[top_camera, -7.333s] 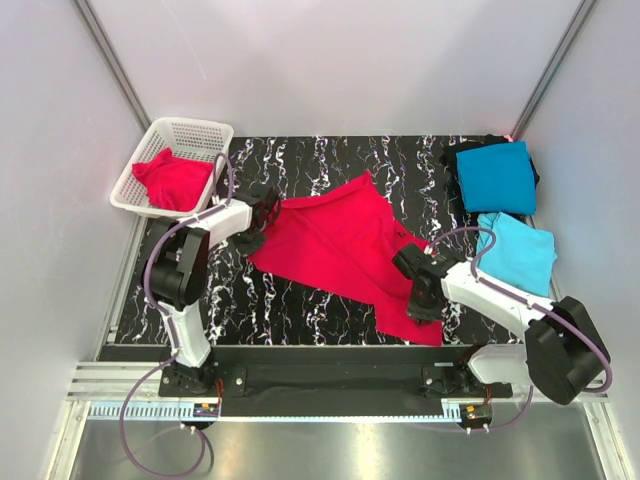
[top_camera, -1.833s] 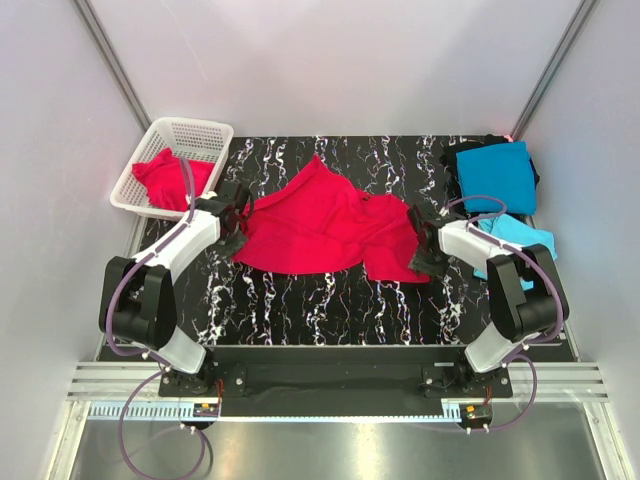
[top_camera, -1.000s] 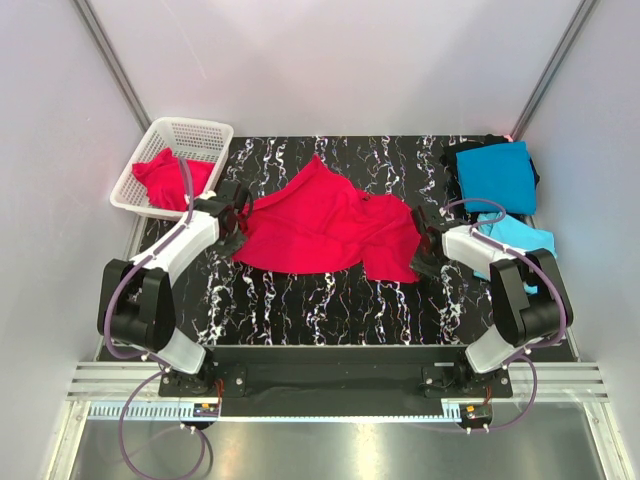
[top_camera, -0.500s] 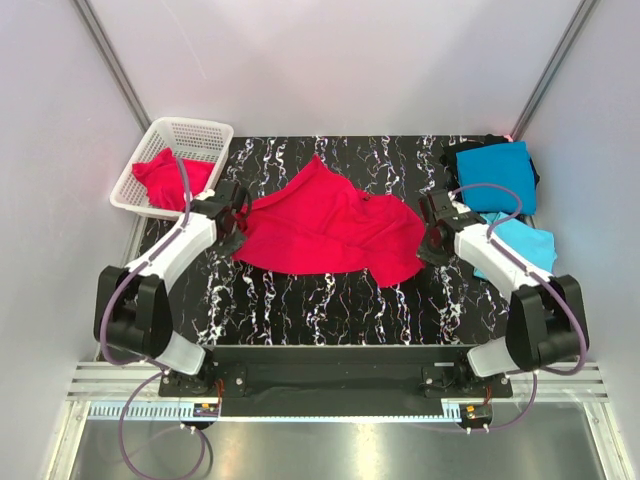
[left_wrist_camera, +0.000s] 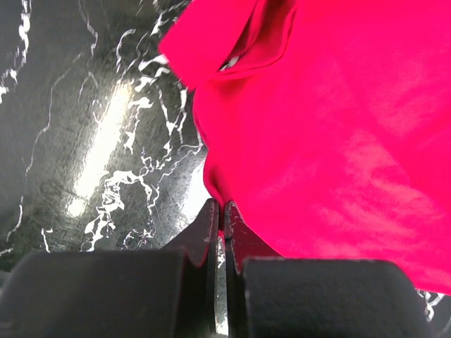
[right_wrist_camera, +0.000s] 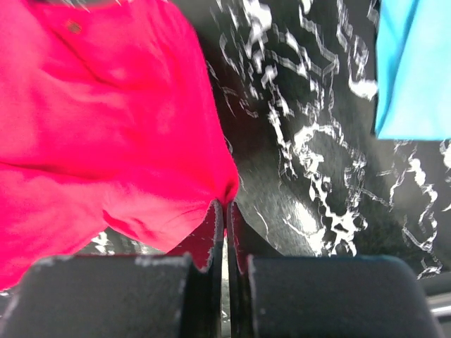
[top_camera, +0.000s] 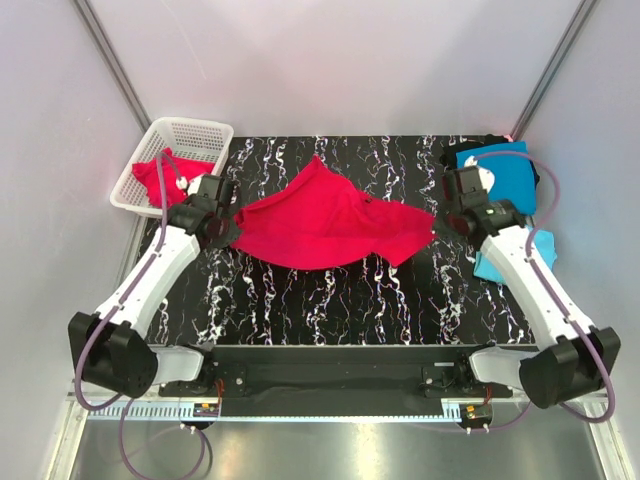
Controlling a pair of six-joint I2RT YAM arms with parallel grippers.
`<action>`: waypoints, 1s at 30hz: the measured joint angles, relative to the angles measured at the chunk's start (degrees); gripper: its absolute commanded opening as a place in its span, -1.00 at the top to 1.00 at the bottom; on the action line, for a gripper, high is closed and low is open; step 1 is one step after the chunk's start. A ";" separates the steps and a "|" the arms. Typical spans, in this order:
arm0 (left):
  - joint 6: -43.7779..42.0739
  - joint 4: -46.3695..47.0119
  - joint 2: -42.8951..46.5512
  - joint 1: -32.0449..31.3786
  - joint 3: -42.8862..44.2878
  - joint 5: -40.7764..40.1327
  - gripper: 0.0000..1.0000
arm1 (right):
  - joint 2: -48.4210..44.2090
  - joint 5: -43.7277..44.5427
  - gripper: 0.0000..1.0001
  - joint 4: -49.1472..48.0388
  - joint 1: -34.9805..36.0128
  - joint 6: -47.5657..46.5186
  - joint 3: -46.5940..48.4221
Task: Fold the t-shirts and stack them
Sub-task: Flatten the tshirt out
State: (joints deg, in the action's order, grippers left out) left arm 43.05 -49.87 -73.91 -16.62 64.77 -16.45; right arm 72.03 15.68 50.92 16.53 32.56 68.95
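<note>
Both arms share one build: glossy white shells on the long links and matte black housings at the joints. The left arm (top_camera: 150, 285), at the left of the overhead view, has a rounded black shoulder joint and a black base near the bottom of the frame. The right arm (top_camera: 530, 280), at the right, is its twin. A thin grey-purple cable (top_camera: 505, 154) arcs free beside each wrist, and more of it loops out under the bases at the bottom edge. In the wrist views the left gripper (left_wrist_camera: 220, 205) and right gripper (right_wrist_camera: 225, 204) look alike: a blocky dark grey body along the bottom edge, with two slim black fingers (left_wrist_camera: 208, 236) tapering upward
</note>
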 measured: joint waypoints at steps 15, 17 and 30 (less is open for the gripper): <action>-7.17 -1.36 13.44 0.00 10.88 0.63 1.00 | -5.18 4.59 1.00 9.46 0.00 -6.51 19.32; -8.00 -1.38 15.30 0.00 12.50 0.66 1.00 | -5.95 4.63 1.00 10.45 0.00 -7.72 22.01; -14.56 0.52 21.14 0.00 22.38 7.82 1.00 | -9.66 -3.63 1.00 12.44 0.00 -17.16 39.67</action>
State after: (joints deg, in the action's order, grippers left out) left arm 28.49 -49.34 -52.77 -16.62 87.15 -8.62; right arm 62.37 12.05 63.35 16.53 15.40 108.62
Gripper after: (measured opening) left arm 0.024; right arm 0.014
